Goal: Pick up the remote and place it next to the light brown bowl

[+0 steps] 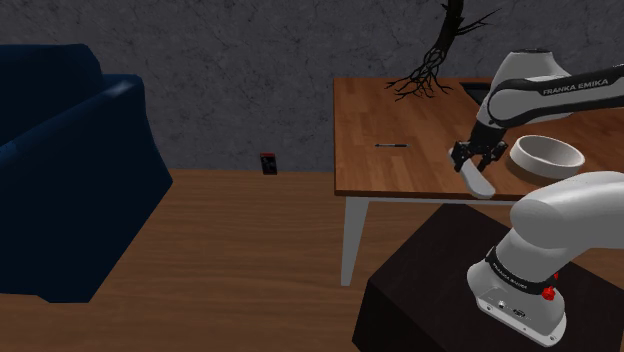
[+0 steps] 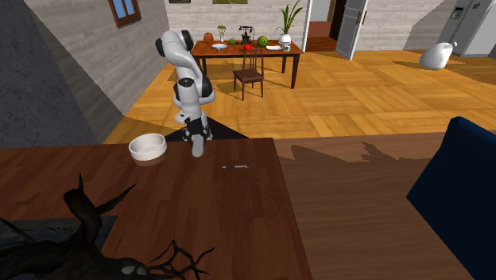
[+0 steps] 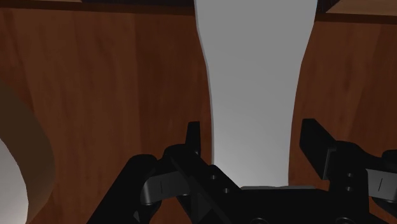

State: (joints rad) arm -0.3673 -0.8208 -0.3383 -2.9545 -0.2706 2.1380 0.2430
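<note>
1. Gripper fingers stand apart, one on each side of the near end of the remote; a thin strip of wood shows between each fingertip and the remote's edge, so nothing is clasped.
2. From the shoulder view the gripper hangs low over the wooden table, right above the remote (a plain pale grey, elongated slab).
3. That remote lies by the table edge nearest the stand, its far end reaching that edge.
4. Just beside it, towards the shoulder view's right, sits the light brown bowl, pale inside, apart from the remote.
5. Across the table, the second exterior view has the gripper, remote and bowl close together.
6. Further along the tabletop rests a thin dark stick.
</note>
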